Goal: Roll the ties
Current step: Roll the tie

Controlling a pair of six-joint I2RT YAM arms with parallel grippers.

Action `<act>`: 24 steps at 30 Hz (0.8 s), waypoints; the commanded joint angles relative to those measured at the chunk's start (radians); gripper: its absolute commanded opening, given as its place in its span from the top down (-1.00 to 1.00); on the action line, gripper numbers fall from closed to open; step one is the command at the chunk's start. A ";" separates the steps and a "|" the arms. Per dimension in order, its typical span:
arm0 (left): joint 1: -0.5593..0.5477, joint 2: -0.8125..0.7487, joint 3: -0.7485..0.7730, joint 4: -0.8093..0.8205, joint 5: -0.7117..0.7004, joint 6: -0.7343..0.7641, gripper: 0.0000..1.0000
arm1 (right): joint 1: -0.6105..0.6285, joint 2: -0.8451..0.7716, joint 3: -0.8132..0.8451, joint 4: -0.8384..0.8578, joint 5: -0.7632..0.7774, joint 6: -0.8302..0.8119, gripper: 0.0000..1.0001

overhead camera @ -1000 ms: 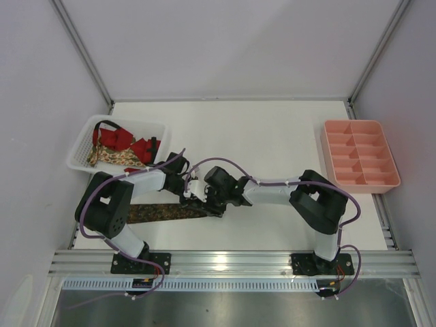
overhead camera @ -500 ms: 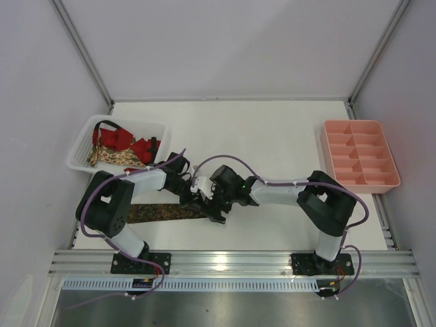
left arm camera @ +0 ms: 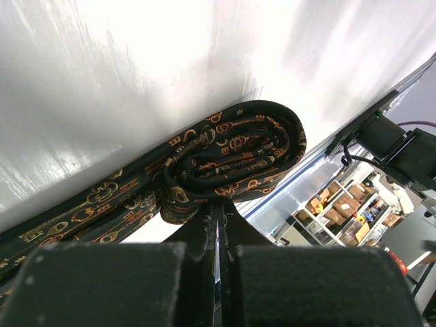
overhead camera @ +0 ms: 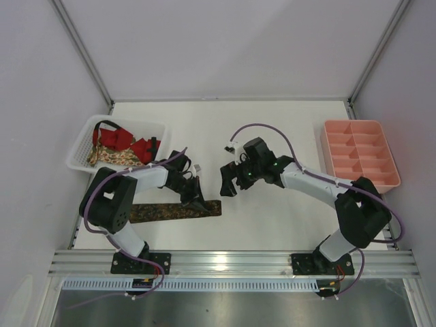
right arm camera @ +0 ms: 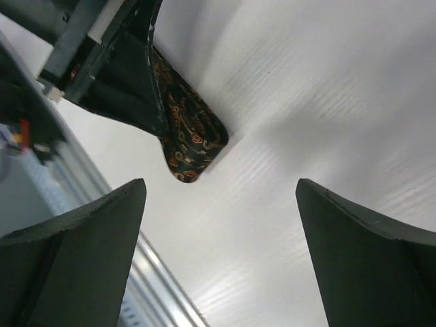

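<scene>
Top external view: the right gripper (overhead camera: 228, 182) has let go and backed off to mid-frame, jaws wide apart. The left gripper (overhead camera: 196, 199) stays pinched on the tie (overhead camera: 163, 212), lower left, one end coiled. The roll probably isn't finished yet.

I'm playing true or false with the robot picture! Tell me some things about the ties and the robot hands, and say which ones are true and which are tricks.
1. The dark patterned tie is rolled up at one end. True.
2. The right gripper is holding that tie. False: its jaws are wide open, away from the tie, with nothing between them.
3. The left gripper is closed at the tie's rolled end. True.
4. The red tie lies in the pink tray. False: it is in the white basket on the other side of the table.
</scene>
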 commanded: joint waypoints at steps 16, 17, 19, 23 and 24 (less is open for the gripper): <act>0.032 0.036 0.044 -0.030 -0.013 0.062 0.99 | -0.063 0.321 -0.082 0.384 -0.439 0.581 -0.52; 0.032 0.037 0.042 -0.032 -0.012 0.067 0.99 | -0.060 0.339 -0.079 0.387 -0.442 0.583 -0.52; 0.039 0.037 0.041 -0.030 -0.015 0.069 0.99 | -0.048 0.356 -0.065 0.387 -0.447 0.586 -0.49; 0.050 0.036 0.035 -0.029 -0.012 0.075 0.99 | -0.040 0.387 -0.062 0.402 -0.436 0.596 -0.44; 0.050 0.036 0.033 -0.027 -0.012 0.076 0.99 | -0.039 0.397 -0.058 0.412 -0.438 0.599 -0.40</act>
